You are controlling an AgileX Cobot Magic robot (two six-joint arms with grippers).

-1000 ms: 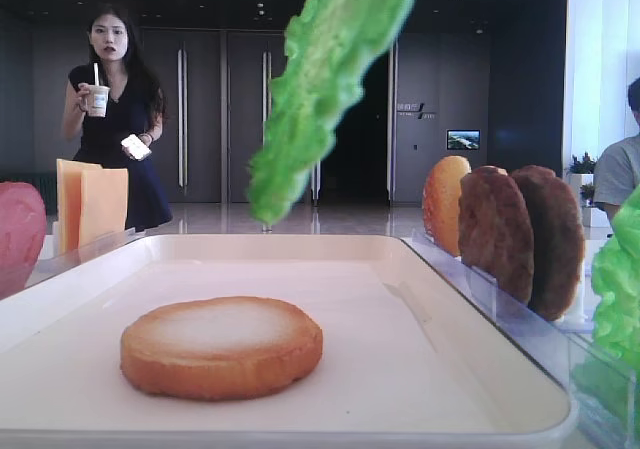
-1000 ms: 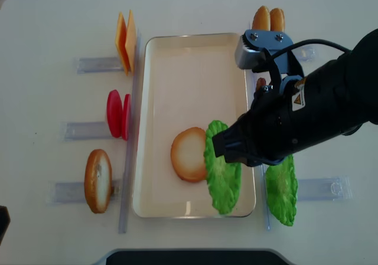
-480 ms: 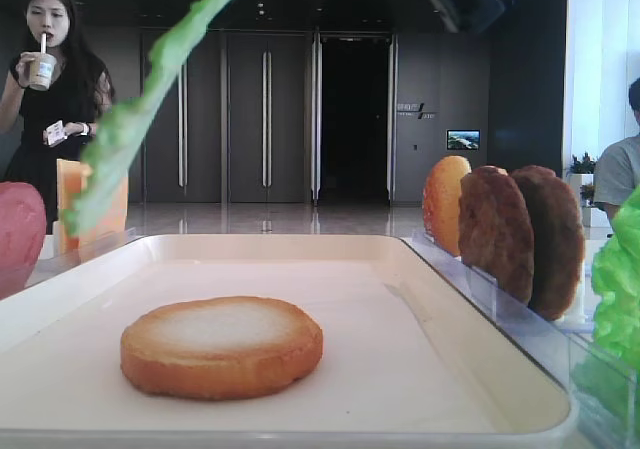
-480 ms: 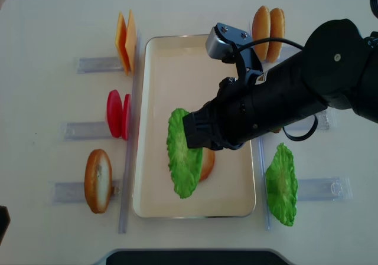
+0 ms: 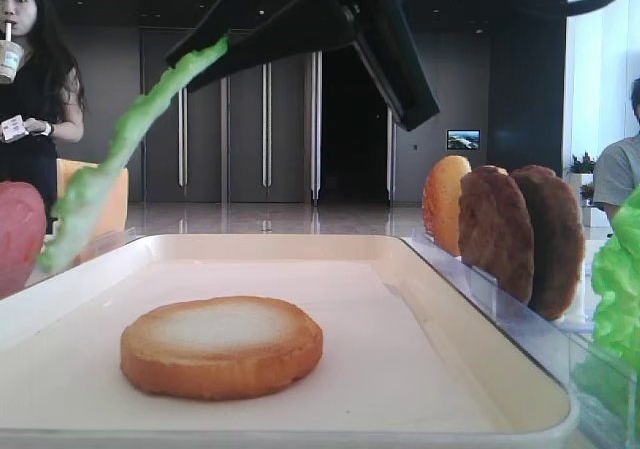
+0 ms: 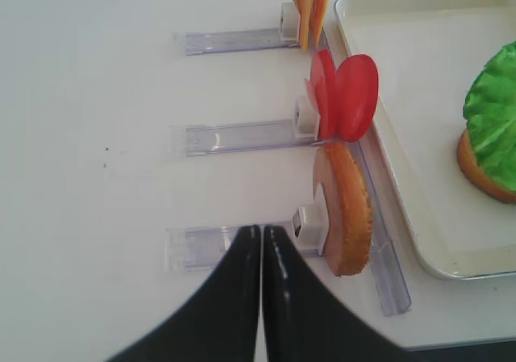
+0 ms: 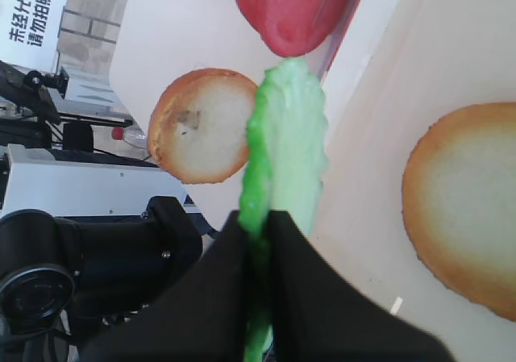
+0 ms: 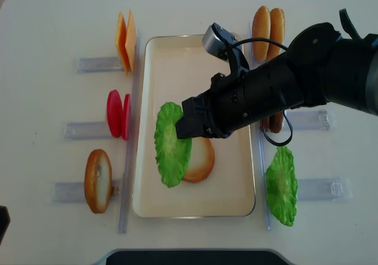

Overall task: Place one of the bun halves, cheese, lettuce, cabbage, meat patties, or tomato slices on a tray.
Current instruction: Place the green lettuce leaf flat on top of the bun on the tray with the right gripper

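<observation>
My right gripper [image 8: 184, 126] [image 7: 256, 221] is shut on the edge of the thin frilly green lettuce [image 8: 171, 144] [image 7: 286, 144]. The leaf hangs tilted over the left part of the cream tray [image 8: 195, 37]; its lower tip [image 5: 60, 249] is near the left rim. From above it overlaps the left side of the bun half [image 8: 202, 162] [image 5: 221, 346], which lies flat, pale face up, in the tray. My left gripper [image 6: 261, 231] is shut on nothing and hovers over the table, left of an upright bun half [image 6: 348, 209] in a clear rack.
Left of the tray stand cheese slices [image 8: 125, 41], tomato slices [image 8: 118, 114] and a bun half [image 8: 97, 180] in racks. On the right are two bun halves [image 8: 267, 24], the patties [image 5: 520, 234] mostly under the arm, and another green leaf [image 8: 281, 185].
My right arm has carried the lettuce leftward across the tray, from its right side past the bun to its left part. The bun and the racks have not moved.
</observation>
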